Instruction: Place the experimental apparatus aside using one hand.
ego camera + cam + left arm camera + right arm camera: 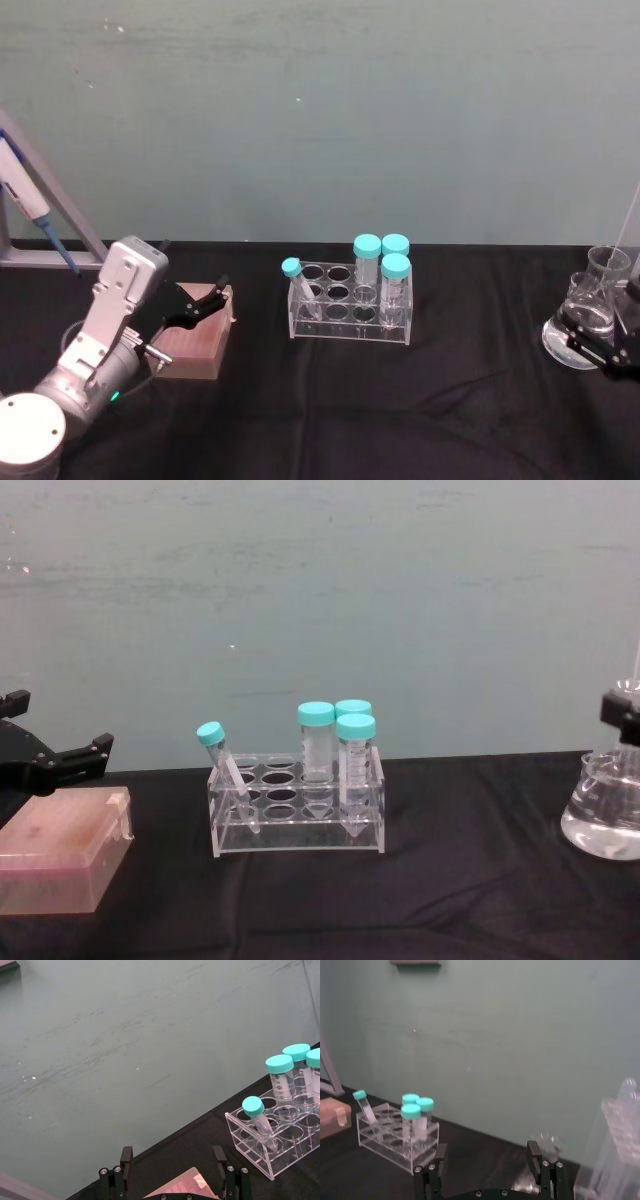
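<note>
The conical flask (583, 322) with clear liquid stands at the table's far right, also seen side-on in the chest view (603, 825). Behind it is a small glass beaker (609, 264), and to the right is the tall acrylic stand (615, 1145) of long tubes. My right gripper (602, 352) is by the flask on its near side. Its fingers (535, 1153) stand wide apart, so it is open and holds nothing. My left gripper (205, 300) hangs open over a pink box (196, 346) at the left.
A clear rack (349, 312) with several teal-capped tubes stands mid-table, one tube leaning. A pipette on a metal stand (30, 205) is at the far left. Black cloth covers the table, with a green wall close behind.
</note>
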